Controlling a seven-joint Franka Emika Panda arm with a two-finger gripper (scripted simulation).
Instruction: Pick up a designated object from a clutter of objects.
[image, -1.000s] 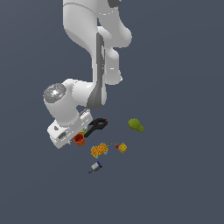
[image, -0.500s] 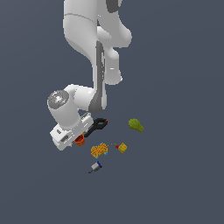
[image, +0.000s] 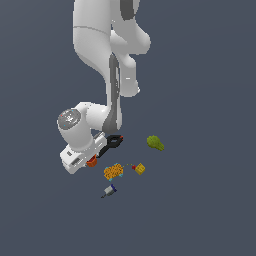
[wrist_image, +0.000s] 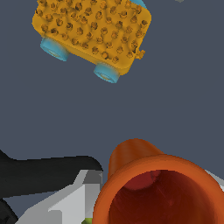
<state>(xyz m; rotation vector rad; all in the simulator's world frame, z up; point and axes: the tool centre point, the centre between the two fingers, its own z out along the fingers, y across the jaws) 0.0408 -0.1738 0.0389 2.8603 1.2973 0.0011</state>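
While low at the exterior view's left edge of the clutter, sits right on the orange-red cup (image: 91, 161), with the gripper (image: 89, 159) mostly hiding it from that side. Looks like the reach and descent are done; judged still to come are a confirmed hold and the lift clear of the neighbours. Fills the near part of the wrist view as a tapered cup (wrist_image: 153, 188), hollow mouth opening toward the camera and narrow closed end pointing away, so the long axis runs roughly along the camera's line of sight, somewhat tilted. Shows a grey finger (wrist_image: 76, 197) just beside the rim, apparently touching; cannot tell whether the jaws are clamped or merely straddling. Leaves the speckled box (image: 113, 171), black clamp (image: 113, 143), yellow cube (image: 140, 169), marker (image: 109, 190) and green lump (image: 155, 143) lying nearby, apart from the cup.
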